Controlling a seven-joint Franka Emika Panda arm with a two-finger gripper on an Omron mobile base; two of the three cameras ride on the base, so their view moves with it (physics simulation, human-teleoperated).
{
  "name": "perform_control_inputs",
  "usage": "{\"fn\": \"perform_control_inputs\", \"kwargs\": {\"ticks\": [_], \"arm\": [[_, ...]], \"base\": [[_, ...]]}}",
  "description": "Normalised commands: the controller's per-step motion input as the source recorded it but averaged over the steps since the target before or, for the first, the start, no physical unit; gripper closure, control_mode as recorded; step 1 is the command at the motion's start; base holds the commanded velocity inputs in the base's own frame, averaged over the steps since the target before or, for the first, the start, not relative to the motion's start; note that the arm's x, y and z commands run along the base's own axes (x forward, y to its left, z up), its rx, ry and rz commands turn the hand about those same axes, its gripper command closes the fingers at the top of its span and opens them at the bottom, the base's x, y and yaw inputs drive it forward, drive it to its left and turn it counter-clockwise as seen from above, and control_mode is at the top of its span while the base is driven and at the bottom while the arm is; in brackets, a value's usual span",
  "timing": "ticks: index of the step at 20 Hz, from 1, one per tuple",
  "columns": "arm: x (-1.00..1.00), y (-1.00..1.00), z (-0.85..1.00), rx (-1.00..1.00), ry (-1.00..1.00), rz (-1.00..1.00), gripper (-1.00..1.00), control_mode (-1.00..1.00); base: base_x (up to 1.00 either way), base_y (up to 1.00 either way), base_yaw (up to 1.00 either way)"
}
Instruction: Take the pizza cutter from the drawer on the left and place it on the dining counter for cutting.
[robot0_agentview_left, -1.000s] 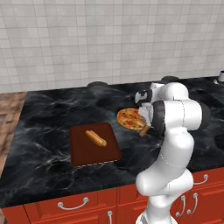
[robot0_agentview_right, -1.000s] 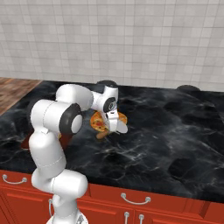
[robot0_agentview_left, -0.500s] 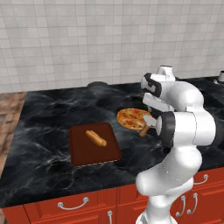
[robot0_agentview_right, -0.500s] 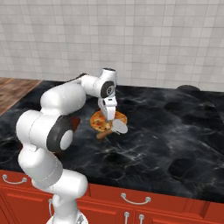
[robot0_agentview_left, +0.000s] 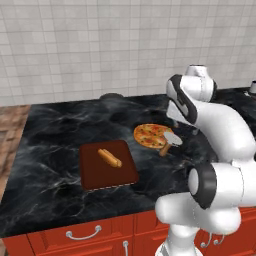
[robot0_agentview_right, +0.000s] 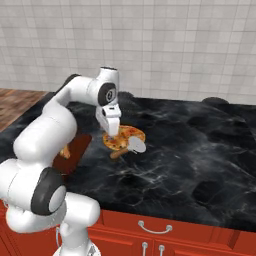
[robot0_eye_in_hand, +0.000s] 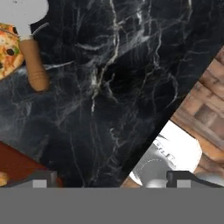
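The dining counter (robot0_agentview_left: 60, 130) is the largest thing, a black marble top that fills the middle of both base views, with a pale tiled wall behind and red drawer fronts along the bottom edge. It is the place where cutting must happen, so the other things lie on it in one group.

Next in size is one brown cutting board (robot0_agentview_left: 107, 165), left of centre in the left base view, with one bread roll (robot0_agentview_left: 109, 157) lying on it. At its right, apart from the board, lies one pizza (robot0_agentview_left: 149, 135), flat on the marble.

The pizza cutter (robot0_agentview_left: 169, 141) is the smallest. There is one. It lies on the counter at the right edge of the pizza, the silver wheel touching or just over the crust and the wooden handle pointing toward the front of the counter. In the hand view it is in the upper left corner, wheel up and handle down. I judge it was put beside the pizza so that it is ready for cutting, and the placing seems done.

The gripper (robot0_agentview_right: 113, 131) hangs above the left part of the pizza in the right base view. Its two fingers stand wide apart and hold nothing, well clear of the cutter.
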Motion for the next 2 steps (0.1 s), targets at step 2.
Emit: {"fn": "perform_control_inputs", "kwargs": {"ticks": [2], "arm": [[-1.00, 0.52, 0.48, -0.02, 0.00, 0.13, -1.00, -1.00]], "base": [[0.00, 0.00, 0.00]]}}
